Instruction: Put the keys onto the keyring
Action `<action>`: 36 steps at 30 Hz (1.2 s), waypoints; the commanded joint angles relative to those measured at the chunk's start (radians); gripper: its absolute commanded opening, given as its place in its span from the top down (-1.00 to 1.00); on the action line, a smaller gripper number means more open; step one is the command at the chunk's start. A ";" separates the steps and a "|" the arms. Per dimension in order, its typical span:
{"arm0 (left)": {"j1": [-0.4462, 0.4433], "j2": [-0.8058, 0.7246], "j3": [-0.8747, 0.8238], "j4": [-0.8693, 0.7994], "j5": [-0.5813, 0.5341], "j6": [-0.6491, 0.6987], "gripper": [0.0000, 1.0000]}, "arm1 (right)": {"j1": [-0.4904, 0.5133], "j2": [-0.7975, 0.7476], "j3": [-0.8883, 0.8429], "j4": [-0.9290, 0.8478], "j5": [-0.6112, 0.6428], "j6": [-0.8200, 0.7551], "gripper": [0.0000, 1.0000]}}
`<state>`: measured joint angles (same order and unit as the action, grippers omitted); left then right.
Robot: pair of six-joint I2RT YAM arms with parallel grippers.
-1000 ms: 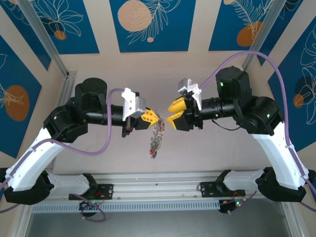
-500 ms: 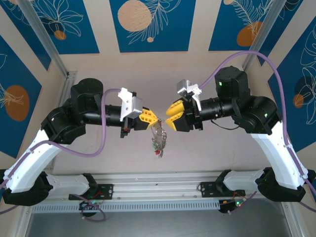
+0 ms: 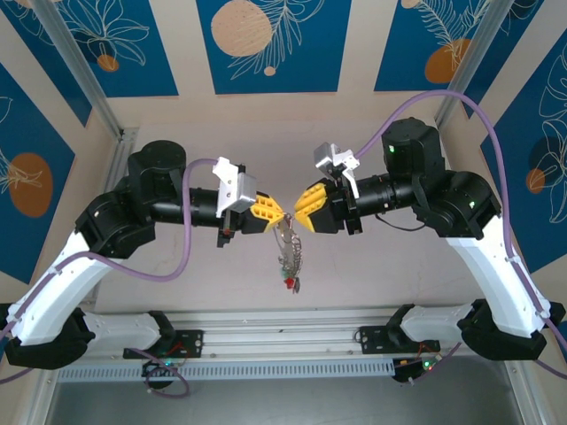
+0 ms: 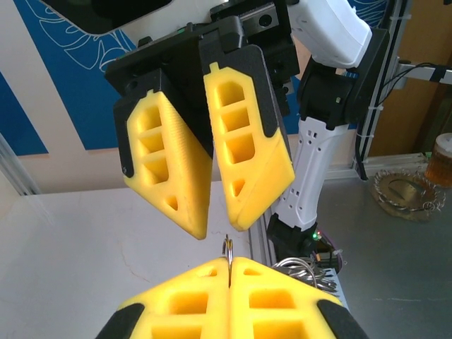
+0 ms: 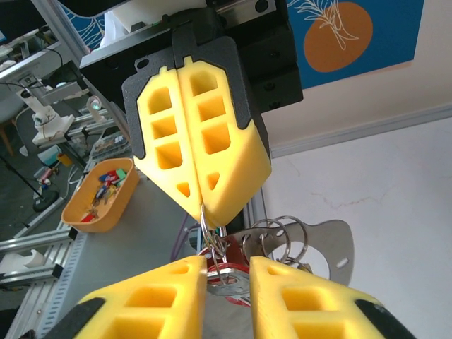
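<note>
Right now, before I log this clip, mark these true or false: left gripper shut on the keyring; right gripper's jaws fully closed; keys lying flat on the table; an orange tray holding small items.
1. The left gripper is shut on the keyring. True.
2. The right gripper has its jaws fully closed. False: a gap stands between them.
3. The keys lie flat on the table. False: they hang in the air below the left gripper.
4. An orange tray holds small items. True.

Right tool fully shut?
No, the right tool has its fingers apart, with the keys in the gap.
</note>
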<state>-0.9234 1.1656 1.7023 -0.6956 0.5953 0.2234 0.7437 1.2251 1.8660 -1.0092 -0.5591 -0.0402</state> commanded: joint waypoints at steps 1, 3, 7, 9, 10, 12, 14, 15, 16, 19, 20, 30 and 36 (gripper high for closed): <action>-0.004 -0.030 -0.001 0.065 0.029 -0.009 1.00 | -0.004 0.004 -0.006 -0.001 -0.038 0.006 0.57; -0.004 -0.031 0.000 0.067 0.028 -0.010 1.00 | -0.005 0.006 -0.005 -0.003 -0.042 0.005 0.55; -0.003 -0.026 0.008 0.062 0.031 -0.013 1.00 | -0.002 0.008 -0.007 -0.011 -0.043 0.001 0.60; -0.005 -0.026 0.009 0.061 0.031 -0.014 1.00 | -0.001 0.007 -0.007 -0.012 -0.042 -0.001 0.70; -0.004 -0.026 0.008 0.062 0.031 -0.015 1.00 | -0.003 0.007 -0.007 -0.014 -0.041 -0.001 0.74; -0.004 -0.027 0.008 0.063 0.031 -0.016 1.00 | -0.001 0.007 -0.007 -0.014 -0.044 -0.003 0.78; -0.003 -0.029 0.005 0.066 0.030 -0.017 1.00 | -0.001 0.007 -0.007 -0.015 -0.048 -0.007 0.79; -0.003 -0.029 0.004 0.067 0.028 -0.016 1.00 | 0.000 0.006 -0.007 -0.014 -0.051 -0.007 0.78; -0.005 -0.029 0.002 0.068 0.029 -0.016 1.00 | 0.002 0.007 -0.007 -0.015 -0.053 -0.007 0.78; -0.004 -0.027 0.003 0.068 0.026 -0.017 1.00 | 0.006 0.007 -0.007 -0.017 -0.062 -0.012 0.75; -0.003 -0.027 0.003 0.068 0.025 -0.015 1.00 | 0.009 0.007 -0.008 -0.017 -0.067 -0.014 0.73; -0.003 -0.027 0.010 0.059 0.016 -0.012 1.00 | 0.033 0.017 -0.006 -0.029 -0.085 -0.029 0.74; -0.004 -0.030 0.012 0.062 0.019 -0.014 1.00 | 0.033 0.028 0.001 -0.046 -0.073 -0.034 0.87</action>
<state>-0.9234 1.1584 1.7023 -0.6964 0.5949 0.2153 0.7666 1.2472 1.8648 -1.0203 -0.6090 -0.0597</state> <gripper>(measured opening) 0.053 0.079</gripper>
